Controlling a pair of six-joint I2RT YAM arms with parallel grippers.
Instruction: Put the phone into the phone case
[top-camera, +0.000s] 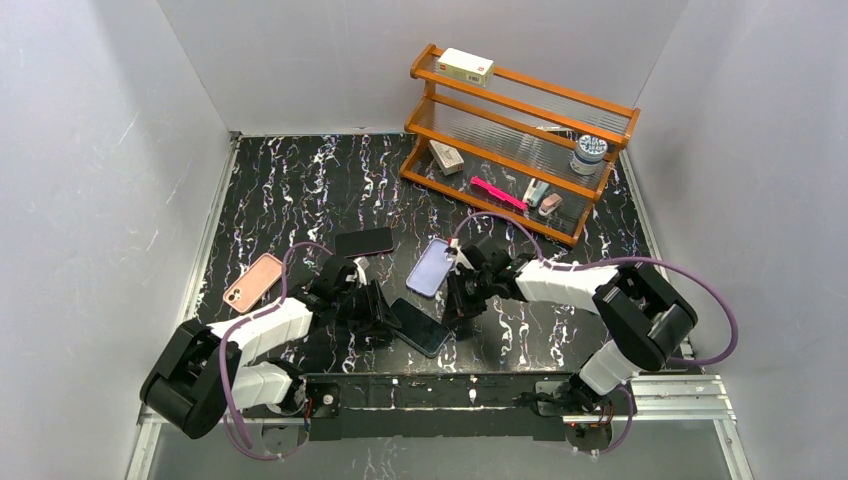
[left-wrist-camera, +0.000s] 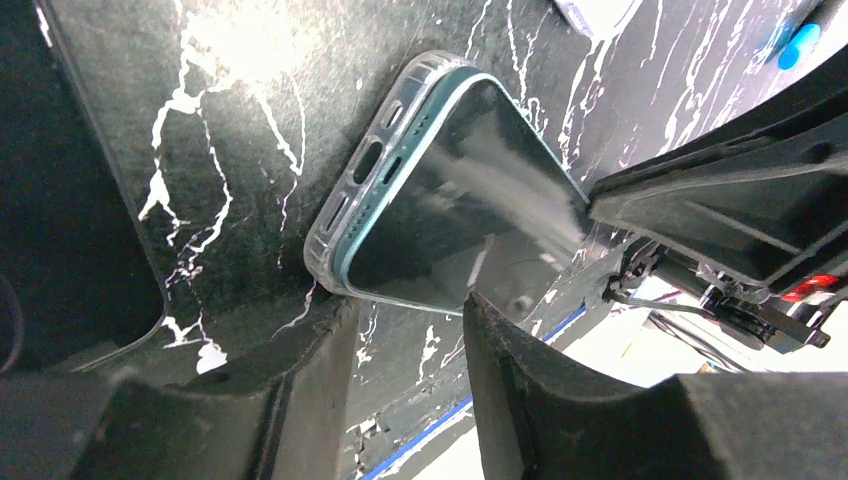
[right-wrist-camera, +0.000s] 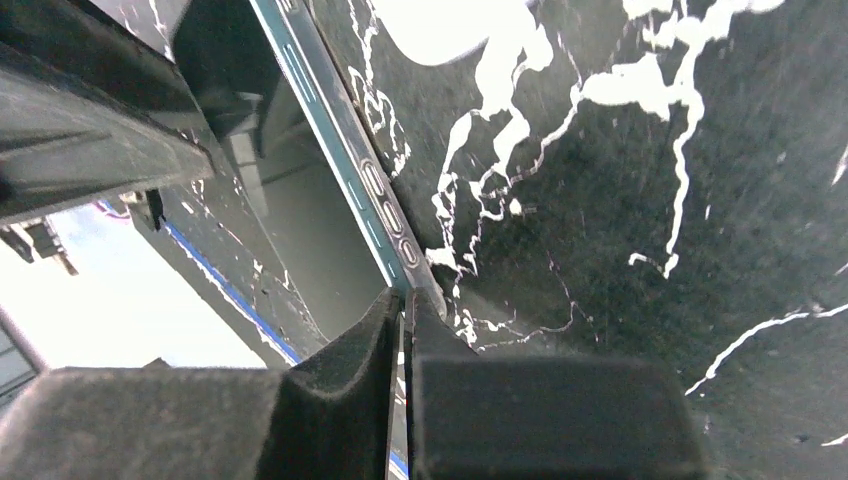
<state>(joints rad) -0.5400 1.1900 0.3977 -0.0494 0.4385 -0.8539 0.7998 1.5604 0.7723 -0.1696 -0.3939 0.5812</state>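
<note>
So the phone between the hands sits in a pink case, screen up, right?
Not pink. The case is clear, and the left wrist view shows its see-through rim wrapping the end of the phone. The rest stands: the phone sits in it, screen up.

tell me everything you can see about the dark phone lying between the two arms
The phone is a slim slab with a glossy black screen facing up and a teal, metal-looking frame. It lies on the black marbled table between the arms. A clear case with cutouts wraps its visible corner; full seating cannot be told. The right tool is shut beside one long edge; the left tool stands open at the opposite side.
</note>
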